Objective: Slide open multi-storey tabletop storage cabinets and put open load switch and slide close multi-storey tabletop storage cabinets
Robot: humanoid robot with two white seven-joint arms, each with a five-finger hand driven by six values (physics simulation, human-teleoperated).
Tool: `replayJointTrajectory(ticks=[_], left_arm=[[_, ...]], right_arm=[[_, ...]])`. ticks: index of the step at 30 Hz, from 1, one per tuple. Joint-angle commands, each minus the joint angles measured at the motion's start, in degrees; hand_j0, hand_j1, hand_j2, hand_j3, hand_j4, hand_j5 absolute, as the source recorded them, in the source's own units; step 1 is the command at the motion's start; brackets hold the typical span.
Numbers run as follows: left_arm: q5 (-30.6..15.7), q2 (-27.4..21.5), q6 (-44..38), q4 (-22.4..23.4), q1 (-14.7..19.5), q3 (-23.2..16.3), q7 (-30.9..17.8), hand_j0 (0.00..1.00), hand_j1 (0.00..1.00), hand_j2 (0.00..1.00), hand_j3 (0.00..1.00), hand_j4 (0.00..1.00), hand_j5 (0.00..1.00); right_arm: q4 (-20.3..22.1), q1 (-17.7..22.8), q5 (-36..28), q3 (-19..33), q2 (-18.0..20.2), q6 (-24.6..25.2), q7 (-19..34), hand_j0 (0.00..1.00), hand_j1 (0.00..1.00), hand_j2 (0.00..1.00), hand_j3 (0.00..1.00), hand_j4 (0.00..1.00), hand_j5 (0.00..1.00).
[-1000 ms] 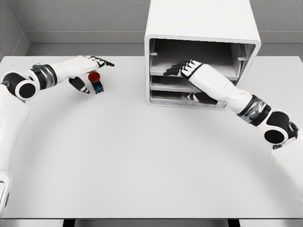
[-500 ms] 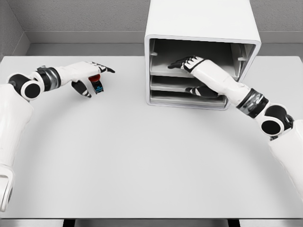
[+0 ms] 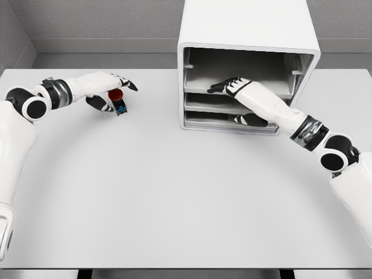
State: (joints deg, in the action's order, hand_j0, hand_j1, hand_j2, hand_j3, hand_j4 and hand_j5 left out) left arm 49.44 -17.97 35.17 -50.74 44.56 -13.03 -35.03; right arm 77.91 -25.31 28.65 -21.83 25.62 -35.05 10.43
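since a second ago the left hand [image 3: 107,90] has drawn in over the switch [image 3: 118,103], its fingers now curling round the red cap though not clearly gripping yet, while the right hand [image 3: 232,86] has slid slightly back toward the cabinet [image 3: 250,35]'s front edge. switch stands upright on the table [image 3: 174,192], well left of the cabinet, just under and right of the left palm. right fingers lie flat and open, holding nothing, so the left hand is far nearer.

The cabinet [image 3: 250,29] at the top is white outside and grey inside. The switch [image 3: 118,100] at the upper left is red, black and blue. The table [image 3: 174,192] is light grey.
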Motion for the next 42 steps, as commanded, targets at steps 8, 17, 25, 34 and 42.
replayJointTrajectory(ticks=[8, 17, 25, 34, 42], left_arm=[[-0.31, -0.13, -0.17, -0.07, -0.18, -0.06, 0.03, 0.67, 0.67, 0.67, 0.67, 0.67, 0.67], [-0.48, -0.22, -0.17, -0.07, -0.18, -0.06, 0.03, 0.56, 0.56, 0.56, 0.56, 0.56, 0.56], [-1.10, -0.22, -0.17, -0.24, -0.26, 0.11, 0.03, 0.49, 0.49, 0.49, 0.49, 0.49, 0.49], [-1.45, -1.62, -0.17, -7.10, -0.70, 0.73, 0.03, 0.49, 0.49, 0.49, 0.49, 0.49, 0.49], [-3.29, -2.59, -0.17, -7.36, -1.14, 0.82, 0.03, 0.49, 0.49, 0.49, 0.49, 0.49, 0.49]], right_arm=[[5.15, 1.76, -0.96, 0.12, 3.21, 0.05, -0.14, 0.84, 0.84, 0.84, 0.84, 0.84, 0.84], [8.67, 3.52, -1.40, 0.65, 5.76, 0.05, -0.23, 0.84, 0.84, 0.84, 0.84, 0.84, 0.84], [11.21, 5.01, -1.75, 0.74, 7.87, 0.05, -0.23, 0.84, 0.84, 0.84, 0.84, 0.84, 0.84], [12.53, 6.77, -2.10, 0.74, 9.01, 0.05, -0.32, 0.85, 0.85, 0.85, 0.85, 0.85, 0.85], [15.26, 8.26, -2.89, 0.83, 11.38, 0.05, -0.32, 0.85, 0.85, 0.85, 0.85, 0.85, 0.85]])
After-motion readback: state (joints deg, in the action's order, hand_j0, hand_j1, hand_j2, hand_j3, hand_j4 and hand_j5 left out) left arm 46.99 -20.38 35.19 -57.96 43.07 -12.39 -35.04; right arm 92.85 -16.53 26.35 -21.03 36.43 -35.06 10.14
